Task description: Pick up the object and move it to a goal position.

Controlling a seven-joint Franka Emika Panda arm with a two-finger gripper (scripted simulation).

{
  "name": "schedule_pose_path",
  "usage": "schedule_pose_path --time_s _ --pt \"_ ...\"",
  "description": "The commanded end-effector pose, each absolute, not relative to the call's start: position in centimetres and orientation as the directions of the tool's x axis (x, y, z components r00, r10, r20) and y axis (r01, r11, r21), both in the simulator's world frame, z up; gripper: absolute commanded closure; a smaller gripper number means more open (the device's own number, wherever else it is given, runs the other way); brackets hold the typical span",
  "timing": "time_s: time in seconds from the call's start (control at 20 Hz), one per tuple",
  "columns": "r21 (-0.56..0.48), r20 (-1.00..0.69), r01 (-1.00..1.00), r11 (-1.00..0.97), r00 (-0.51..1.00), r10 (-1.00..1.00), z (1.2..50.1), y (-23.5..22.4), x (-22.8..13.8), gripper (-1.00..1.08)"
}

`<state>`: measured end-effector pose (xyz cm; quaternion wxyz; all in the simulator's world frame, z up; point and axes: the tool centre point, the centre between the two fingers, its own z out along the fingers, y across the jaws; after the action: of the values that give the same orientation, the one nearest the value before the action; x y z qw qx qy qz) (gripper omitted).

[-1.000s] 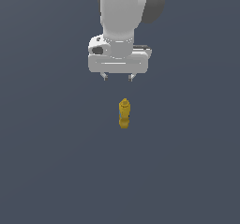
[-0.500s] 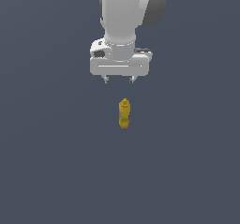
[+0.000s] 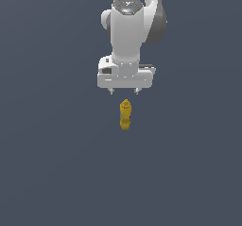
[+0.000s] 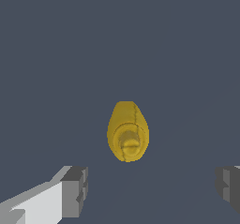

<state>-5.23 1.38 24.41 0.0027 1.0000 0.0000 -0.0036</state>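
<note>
White Franka arm point(image 3: 127, 31), glossy rounded casing, smooth cylindrical links. Dark grey band on the bulging joint behind the upper link; round cap at the top shaded grey. Wide white boxy gripper point(image 3: 124, 91) body with a small dark slot at one end of its front face and a thin dark seam near the other end. Two short fingers, pale with small dark tips. In the wrist view the fingers point(image 4: 70, 190) show white shafts and blocky grey ridged pads.
</note>
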Motion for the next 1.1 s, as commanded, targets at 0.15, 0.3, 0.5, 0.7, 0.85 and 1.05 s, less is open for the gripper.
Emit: schedule_pose_path --time_s 0.15,0.3,0.5,0.7,0.85,1.05 --pt "0.001 -0.001 -0.001 -1.000 1.000 -0.001 22.5 2.0 -5.0 -0.92" --pt "0.000 0.000 -0.001 -1.000 1.000 -0.001 22.1 2.2 -5.0 -0.92" --pt "0.000 -0.001 -0.001 -1.000 1.000 -0.001 22.0 2.1 -5.0 -0.92" --pt "0.000 -0.001 -0.001 -1.000 1.000 -0.001 21.0 2.1 -5.0 -0.92" --pt "0.000 -0.001 -0.001 -1.000 1.000 -0.001 19.6 2.2 -5.1 -0.92" --pt "0.000 0.000 -0.001 -1.000 1.000 -0.001 17.8 2.2 -5.1 -0.92"
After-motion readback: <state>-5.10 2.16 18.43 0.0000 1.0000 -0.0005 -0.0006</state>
